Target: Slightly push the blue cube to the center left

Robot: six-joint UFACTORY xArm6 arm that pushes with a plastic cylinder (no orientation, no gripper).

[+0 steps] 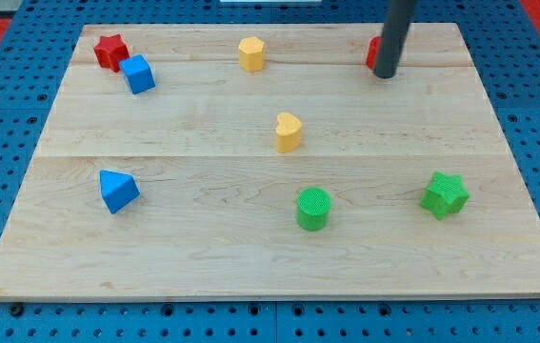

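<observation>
The blue cube point(138, 73) sits near the board's top left corner, touching or almost touching a red star point(110, 50) just up and left of it. My tip point(384, 73) is at the top right of the board, far to the right of the blue cube. It stands right in front of a red block point(372, 51) that it mostly hides; that block's shape cannot be made out.
On the wooden board point(270, 248) there are a yellow block point(251, 53) at top centre, a yellow heart point(289, 131) in the middle, a blue triangle point(117, 190) at lower left, a green cylinder point(313, 209) at lower centre, a green star point(444, 194) at lower right.
</observation>
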